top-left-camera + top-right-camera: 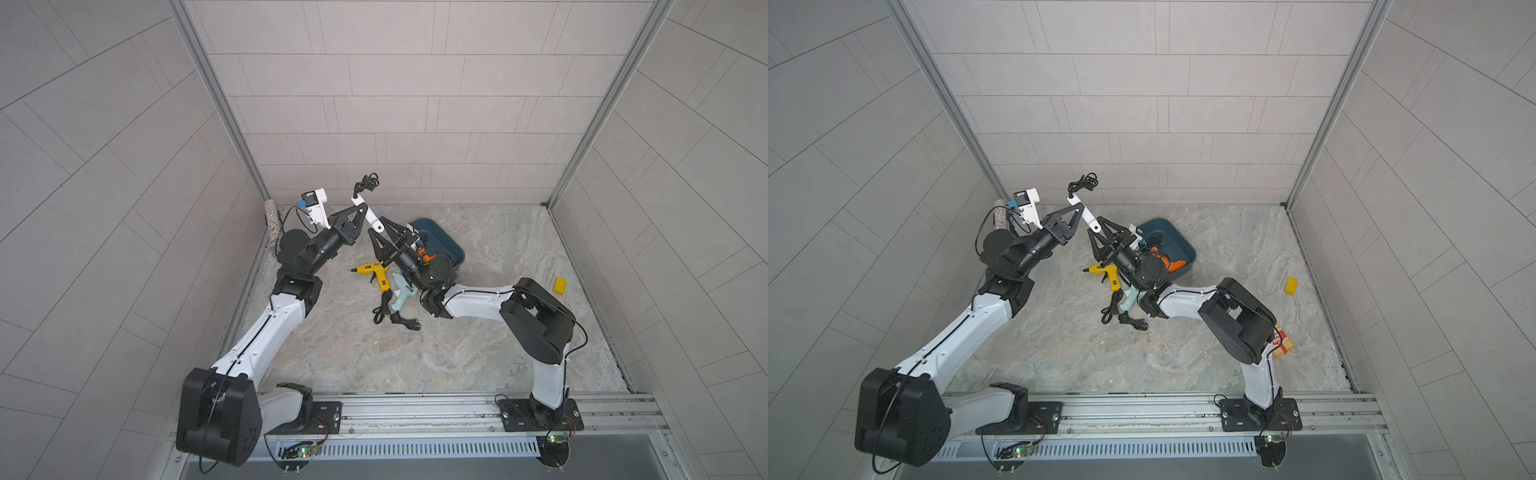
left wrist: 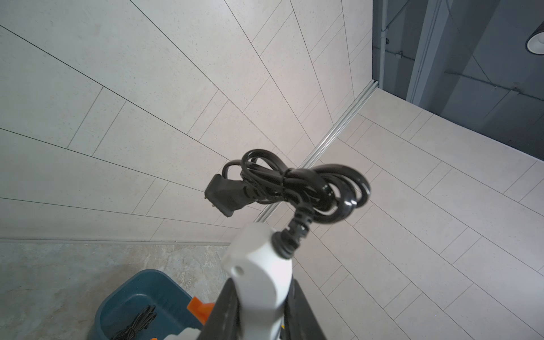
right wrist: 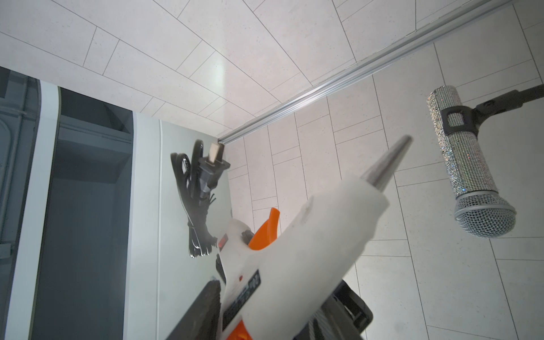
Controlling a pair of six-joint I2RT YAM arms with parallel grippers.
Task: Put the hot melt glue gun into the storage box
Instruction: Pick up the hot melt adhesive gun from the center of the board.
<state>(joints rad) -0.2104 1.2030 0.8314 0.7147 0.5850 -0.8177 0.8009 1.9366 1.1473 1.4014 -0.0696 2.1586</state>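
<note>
I hold the white glue gun [image 1: 371,217] in the air, just off the 10 o'clock side of the storage box [image 1: 446,241]. My left gripper [image 1: 360,208] is clamped narrow on its handle. That handle's long axis runs from 11 o'clock, where the tied black cord bundle [image 1: 368,183] sticks out, down to 5 o'clock. My right gripper [image 1: 377,227] closes against the smooth white barrel from both sides. In the right wrist view the tapered metal nozzle [image 3: 388,164] points out past my fingertips toward the glittery microphone [image 3: 465,164].

In both top views my own fingers hide the barrel and nozzle. My right wrist covers the near end of the teal tub; something orange [image 1: 1173,262] lies inside, hard to make out.

On the marbled table, a yellow glue gun [image 1: 370,270] and a pale blue one [image 1: 401,296] lie at 8 o'clock from the box.
</note>
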